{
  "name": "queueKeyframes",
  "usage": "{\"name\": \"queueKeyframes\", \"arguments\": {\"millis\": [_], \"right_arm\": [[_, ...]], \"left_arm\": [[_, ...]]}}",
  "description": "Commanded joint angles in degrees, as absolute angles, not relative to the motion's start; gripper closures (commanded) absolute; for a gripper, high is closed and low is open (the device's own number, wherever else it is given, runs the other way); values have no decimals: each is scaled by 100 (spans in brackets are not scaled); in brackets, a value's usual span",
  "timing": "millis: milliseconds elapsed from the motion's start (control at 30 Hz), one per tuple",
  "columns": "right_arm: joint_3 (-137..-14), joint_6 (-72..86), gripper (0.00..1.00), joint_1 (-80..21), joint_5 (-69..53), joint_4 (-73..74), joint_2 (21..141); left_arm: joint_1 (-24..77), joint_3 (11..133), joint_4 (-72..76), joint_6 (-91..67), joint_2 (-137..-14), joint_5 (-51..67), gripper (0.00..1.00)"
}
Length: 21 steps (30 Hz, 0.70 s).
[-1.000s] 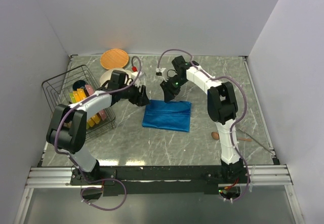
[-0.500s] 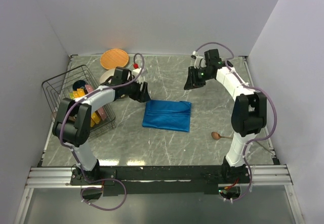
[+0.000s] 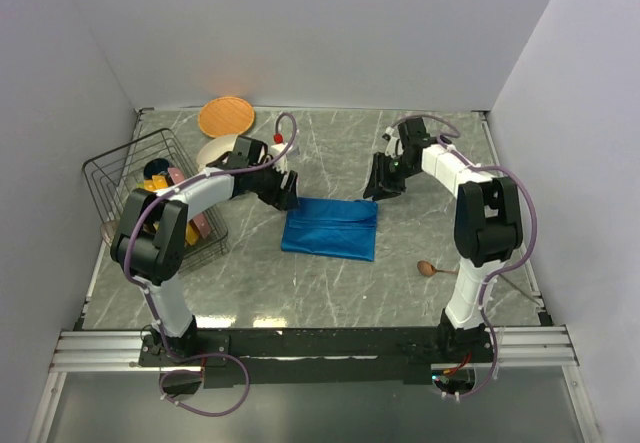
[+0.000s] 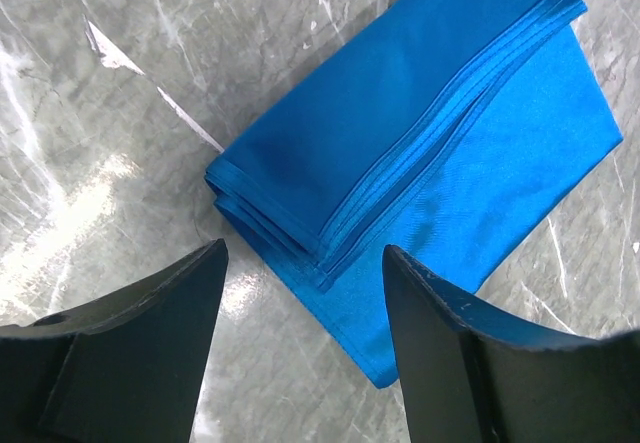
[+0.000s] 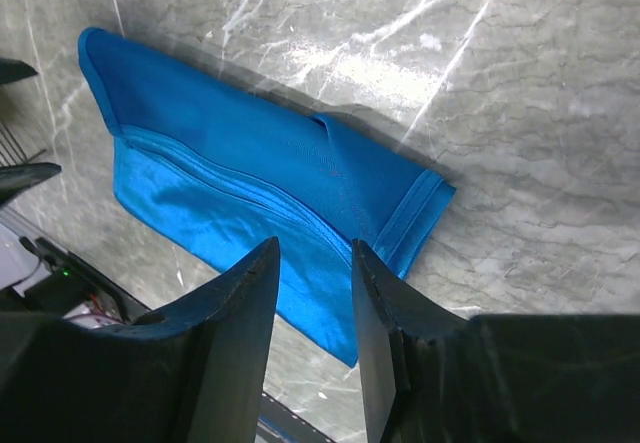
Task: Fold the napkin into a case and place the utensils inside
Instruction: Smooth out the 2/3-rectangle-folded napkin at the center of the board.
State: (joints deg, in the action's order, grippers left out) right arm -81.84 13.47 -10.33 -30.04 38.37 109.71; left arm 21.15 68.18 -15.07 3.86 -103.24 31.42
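- The left hand (image 3: 287, 191) hovered just off the napkin's (image 3: 330, 226) far left corner, fingers spread apart with nothing between them.
- The napkin lay flat mid-worktop (image 3: 330, 293), folded to a layered rectangle. The left wrist view showed stacked edges, with a lower layer reaching past the upper fold.
- I judged the folding mostly done. It looked like a pocket, though it was wider than a slim case, so one more fold might be needed.
- The right hand (image 3: 378, 180) hung just off the far right corner. Its fingers stood a narrow gap apart and gripped nothing.
- A wooden spoon (image 3: 427, 268) lay on the worktop to the napkin's right, apart from it and close to the right arm.
- Nothing had been put inside the fold yet, so loading the utensils remained. No other utensil was clear to see.
- The wire basket (image 3: 118, 166) at far left held colourful flat plates on edge, and a dark round item I could not identify.
- The white bowl (image 3: 212, 151) beside it was partly hidden by the left arm, so I could not tell its contents.
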Motion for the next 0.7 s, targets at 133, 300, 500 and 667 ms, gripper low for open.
{"name": "queueKeyframes", "arguments": {"millis": [133, 300, 500, 667], "right_arm": [[-7876, 1670, 58, -853, -2655, 3569, 10476], [-7849, 1784, 59, -826, -2663, 3533, 10617], [-7770, 1890, 67, -826, -2865, 3498, 10784], [-7629, 1934, 69, -826, -3023, 3551, 10898]], "left_arm": [[2101, 7145, -1731, 431, -10476, 3059, 33], [2039, 7277, -1863, 308, -10591, 3058, 36], [2039, 7312, -1925, 211, -10696, 3076, 36], [1969, 7374, -1969, 53, -10810, 3094, 36]]}}
